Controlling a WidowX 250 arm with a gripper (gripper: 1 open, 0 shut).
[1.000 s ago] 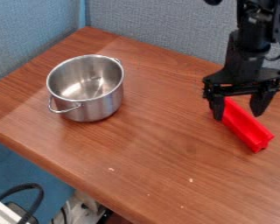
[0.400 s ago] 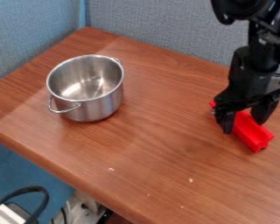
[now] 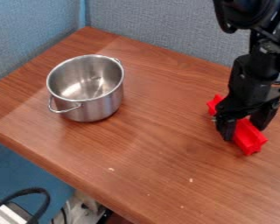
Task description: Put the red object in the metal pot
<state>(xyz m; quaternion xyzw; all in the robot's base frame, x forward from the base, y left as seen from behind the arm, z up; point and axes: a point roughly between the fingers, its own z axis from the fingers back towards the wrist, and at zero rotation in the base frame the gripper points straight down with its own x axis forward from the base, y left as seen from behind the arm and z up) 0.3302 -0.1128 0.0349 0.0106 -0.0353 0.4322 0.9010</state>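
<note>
The red object (image 3: pixel 250 138) lies flat on the wooden table at the right, running diagonally, with one end showing at the upper left of the gripper and the other at its lower right. My black gripper (image 3: pixel 243 125) has come straight down over its middle. The jaws stand open, one finger on each side of the block, and hide its centre. The metal pot (image 3: pixel 87 86) stands upright and empty on the left part of the table, well apart from the gripper, with a loop handle facing the front.
The wooden table (image 3: pixel 143 131) ends in a front edge running from lower left to bottom centre. A blue panel wall (image 3: pixel 143 22) closes the back. Dark cables (image 3: pixel 14 206) hang below the table at the lower left.
The gripper has dropped from just above the red object to straddle its middle. The block has shifted a little towards the left. The jaws stayed open and the pot has not moved.
</note>
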